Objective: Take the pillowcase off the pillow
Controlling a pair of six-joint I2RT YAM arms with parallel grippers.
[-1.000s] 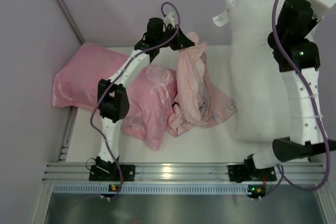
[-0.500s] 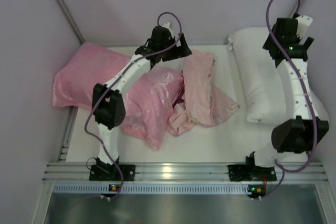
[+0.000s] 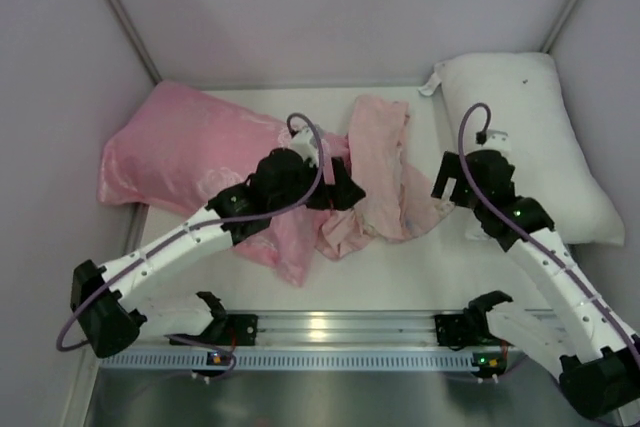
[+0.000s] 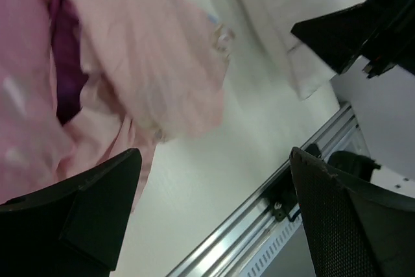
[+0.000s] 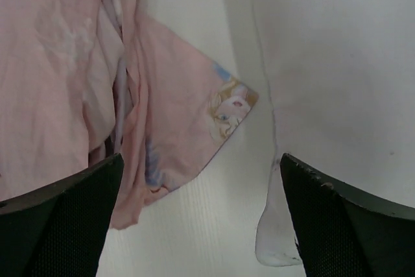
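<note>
The pillowcase (image 3: 385, 172) lies crumpled on the white bench (image 3: 400, 267), between the pink rose-patterned pillow (image 3: 190, 147) and the white pillow (image 3: 540, 137). It is fully off the white pillow. Most of what shows is its plain pale pink inner side. The left wrist view catches a dark purple fold (image 4: 65, 76) in it, and the right wrist view shows a turned-out corner printed with the cartoon girl's face (image 5: 227, 108). That corner sits just beside the long edge of the white pillow (image 5: 337, 63); I cannot tell if the two touch. The pillowcase's left edge overlaps the rose pillow.

The white pillow rests plump and bare at the far right of the bench, with a small tag (image 3: 432, 82) at its far left corner.

The left hand (image 3: 340, 192) is above the left edge of the pillowcase, its arm reaching across the rose pillow. Its own camera shows the left hand (image 4: 220, 225) spread wide with nothing between the fingers (image 4: 97, 212), only cloth and bare bench beneath.

The right hand (image 3: 443, 185) is over the gap between pillowcase and white pillow. From the wrist, the right hand (image 5: 201, 225) is also splayed wide and grips nothing; its fingers (image 5: 350, 218) frame the pillowcase corner and the pillow's edge.

An aluminium rail (image 3: 330, 327) runs along the near edge of the bench.
</note>
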